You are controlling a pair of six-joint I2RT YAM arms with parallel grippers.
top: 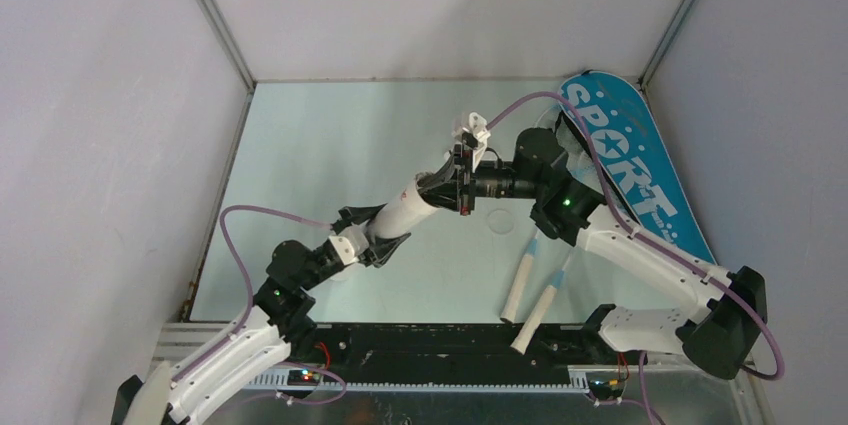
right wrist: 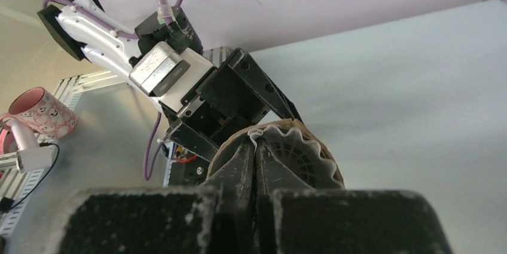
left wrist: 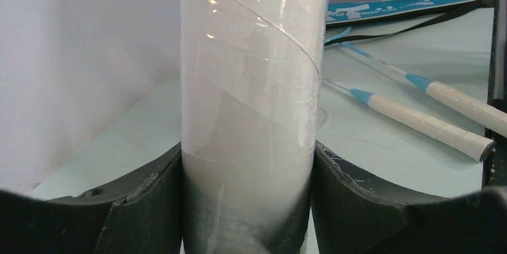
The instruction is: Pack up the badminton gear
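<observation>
We see a pale green bench (top: 330, 145) with white walls around it. The blue bag (top: 640, 170) lies flat at the far right of the bench, beside the right wall. We can read "SPORT" on it.

The left arm (top: 225, 357) reaches from the near left corner toward the middle. The right arm (top: 650, 257) comes from the near right corner and bends back toward the middle. The two arms meet there.

The white tube (top: 405, 207) runs at a slant from the left arm toward the right arm. The left claw (left wrist: 248, 206) is closed around the tube near its lower end. One black finger presses on each side of it.

The two rackets (top: 527, 283) lie side by side on the bench, between the tube and the bag. Their cream handles point to the near edge, and the right one reaches the black strip there. Their heads point toward the bag. The right arm hides them from above, so we cannot tell if they are inside the bag.

The right claw (right wrist: 256, 146) is at the open top end of the tube. Its fingers are squeezed almost together and pinch the white edge of a shuttlecock (right wrist: 302, 153). The shuttlecock sits in the mouth of the tube, with its wavy rim showing.

A pink mug (right wrist: 42, 110) stands off the bench, beyond the left arm.
</observation>
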